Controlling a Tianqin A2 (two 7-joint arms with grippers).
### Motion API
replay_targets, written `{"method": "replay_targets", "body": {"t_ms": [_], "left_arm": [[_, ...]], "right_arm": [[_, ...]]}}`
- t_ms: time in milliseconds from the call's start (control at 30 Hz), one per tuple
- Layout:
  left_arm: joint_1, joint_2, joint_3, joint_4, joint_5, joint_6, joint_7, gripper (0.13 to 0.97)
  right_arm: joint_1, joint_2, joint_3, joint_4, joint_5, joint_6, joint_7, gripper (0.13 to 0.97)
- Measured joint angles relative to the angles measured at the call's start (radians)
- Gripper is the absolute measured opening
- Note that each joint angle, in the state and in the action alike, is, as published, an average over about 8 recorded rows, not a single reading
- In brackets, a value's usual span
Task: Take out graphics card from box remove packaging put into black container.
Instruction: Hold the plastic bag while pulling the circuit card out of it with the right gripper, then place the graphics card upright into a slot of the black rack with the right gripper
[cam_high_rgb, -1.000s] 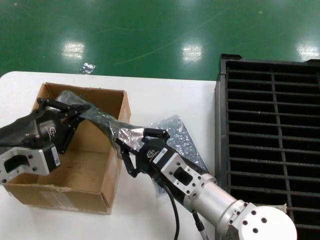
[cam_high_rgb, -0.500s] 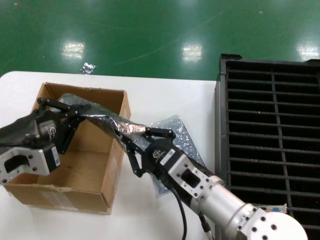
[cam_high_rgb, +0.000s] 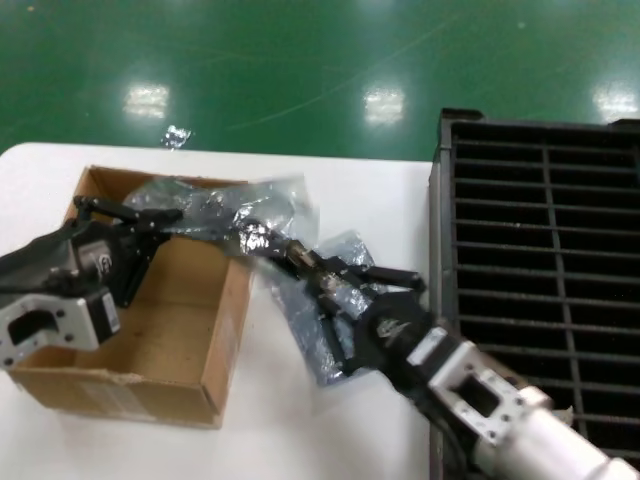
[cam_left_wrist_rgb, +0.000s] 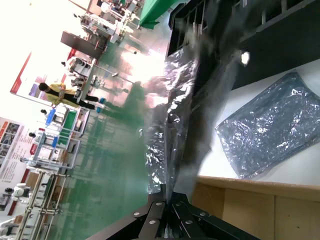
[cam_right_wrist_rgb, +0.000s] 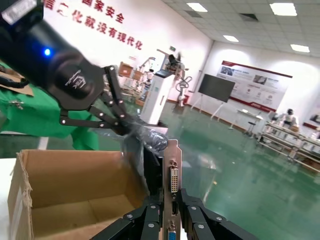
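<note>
While the left hand (cam_high_rgb: 150, 222) hangs over the box (cam_high_rgb: 150, 345), I see its fingers pinched on one end of the bag (cam_high_rgb: 215, 205), which stretches out past the box's right wall. My right hand (cam_right_wrist_rgb: 167, 212) is clamped on the card (cam_right_wrist_rgb: 170, 175) by its bracket end, just right of the box above the counter (cam_high_rgb: 330, 200). A second bag (cam_left_wrist_rgb: 267, 127) lies flat on the counter between box and container (cam_high_rgb: 545, 270).
</note>
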Motion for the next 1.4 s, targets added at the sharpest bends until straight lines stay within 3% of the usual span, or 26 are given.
{"method": "replay_targets", "body": {"t_ms": [367, 633, 900, 1400], "left_arm": [[0.000, 0.000, 0.000, 0.000, 0.000, 0.000, 0.000, 0.139], [0.000, 0.000, 0.000, 0.000, 0.000, 0.000, 0.000, 0.139], [0.000, 0.000, 0.000, 0.000, 0.000, 0.000, 0.000, 0.139], [0.000, 0.000, 0.000, 0.000, 0.000, 0.000, 0.000, 0.139]], "right_arm": [[-0.239, 0.105, 0.250, 0.280, -0.100, -0.087, 0.162, 0.187], [-0.308, 0.088, 0.405, 0.300, -0.124, -0.064, 0.209, 0.187], [-0.239, -0.011, 0.437, 0.197, -0.146, 0.003, 0.198, 0.187], [-0.220, -0.021, 0.428, 0.193, -0.175, -0.015, 0.197, 0.187]]}}
